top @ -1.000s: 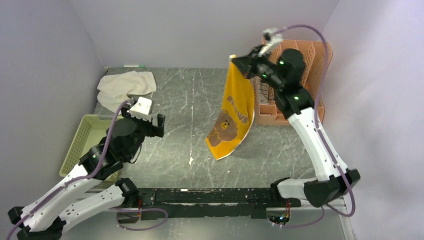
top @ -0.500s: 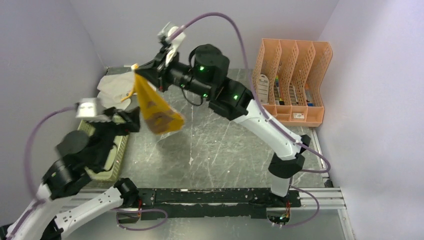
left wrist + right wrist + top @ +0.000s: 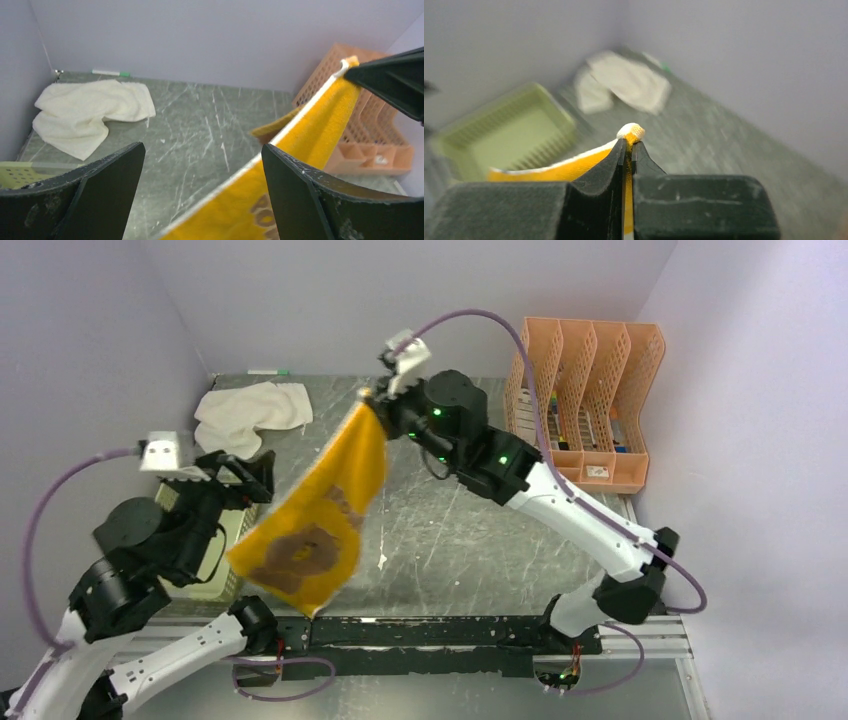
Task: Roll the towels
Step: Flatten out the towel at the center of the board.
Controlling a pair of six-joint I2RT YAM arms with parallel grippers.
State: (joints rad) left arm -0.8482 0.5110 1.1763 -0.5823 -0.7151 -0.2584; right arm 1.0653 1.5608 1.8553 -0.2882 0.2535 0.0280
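The right gripper (image 3: 630,142) has its jaws pressed together on the very corner of the yellow towel (image 3: 310,510), with only a small nub of cloth poking out past the fingertips. The rest of the towel hangs down and away from that pinch, held up in the air and slanting toward the left gripper (image 3: 202,150). That gripper's jaws are spread wide and hold nothing. The towel's white-trimmed edge runs across the gap between them, though I can't tell whether the cloth is actually between the fingers or just beyond them. The cream towel (image 3: 85,112) lies rumpled on the table (image 3: 450,530), well beyond the left jaws and off to their left. My main worry is the grip: with so little cloth pinched and the whole weight hanging from one corner, a quick swing could pull it free. The towel could also drape over the left fingers, or drop onto the basket (image 3: 499,135) below instead of lying flat. If the left jaws close now, they may catch a fold rather than a clean edge, and the towel would then lie twisted for rolling.
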